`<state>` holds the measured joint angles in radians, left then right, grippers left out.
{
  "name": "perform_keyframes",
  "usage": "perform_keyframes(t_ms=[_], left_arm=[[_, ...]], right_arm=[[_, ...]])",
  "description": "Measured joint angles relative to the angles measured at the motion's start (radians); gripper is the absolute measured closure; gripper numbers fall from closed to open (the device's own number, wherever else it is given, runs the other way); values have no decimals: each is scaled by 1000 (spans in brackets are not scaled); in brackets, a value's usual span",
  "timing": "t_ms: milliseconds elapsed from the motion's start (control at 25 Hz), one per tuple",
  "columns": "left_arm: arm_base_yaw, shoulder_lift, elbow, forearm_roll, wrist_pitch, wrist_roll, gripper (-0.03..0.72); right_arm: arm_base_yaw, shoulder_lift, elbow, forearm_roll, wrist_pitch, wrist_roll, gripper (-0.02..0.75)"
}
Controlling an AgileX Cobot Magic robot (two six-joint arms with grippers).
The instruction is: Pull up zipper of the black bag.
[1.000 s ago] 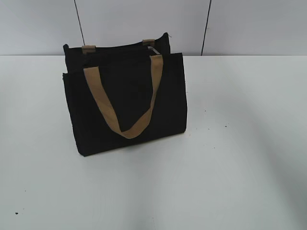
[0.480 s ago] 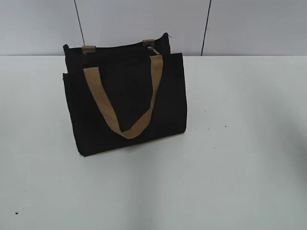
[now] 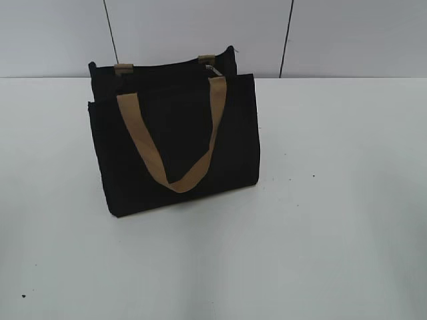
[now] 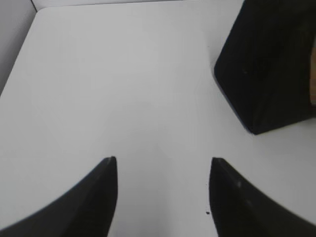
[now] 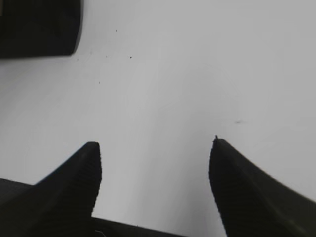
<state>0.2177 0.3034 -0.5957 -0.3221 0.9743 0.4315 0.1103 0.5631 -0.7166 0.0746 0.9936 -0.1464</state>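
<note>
The black bag [image 3: 175,143] stands upright on the white table, left of centre in the exterior view, with a tan strap handle [image 3: 175,143] hanging down its front. The zipper runs along its top edge; a small silvery pull tab [image 3: 212,69] shows near the right end. No arm shows in the exterior view. My left gripper [image 4: 163,159] is open and empty over bare table, with the bag's corner [image 4: 269,64] at the upper right. My right gripper [image 5: 154,143] is open and empty, with the bag's corner [image 5: 39,27] at the upper left.
The white table [image 3: 333,220] spreads round the bag, with a few dark specks. A pale wall with two dark vertical seams [image 3: 287,37] stands behind. The table's far left corner [image 4: 37,9] shows in the left wrist view.
</note>
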Motion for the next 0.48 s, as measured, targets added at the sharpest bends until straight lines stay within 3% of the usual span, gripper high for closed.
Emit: perform_keyframes(t_ms=[280,480], left_arm=[[-189,-25,10,-1,61,8,236],[-221,-28,10,30,138,-70,241]], right_arm=[[-2,-197,117,8,81,0,224],[-2,-335,150,17,130,0,225]])
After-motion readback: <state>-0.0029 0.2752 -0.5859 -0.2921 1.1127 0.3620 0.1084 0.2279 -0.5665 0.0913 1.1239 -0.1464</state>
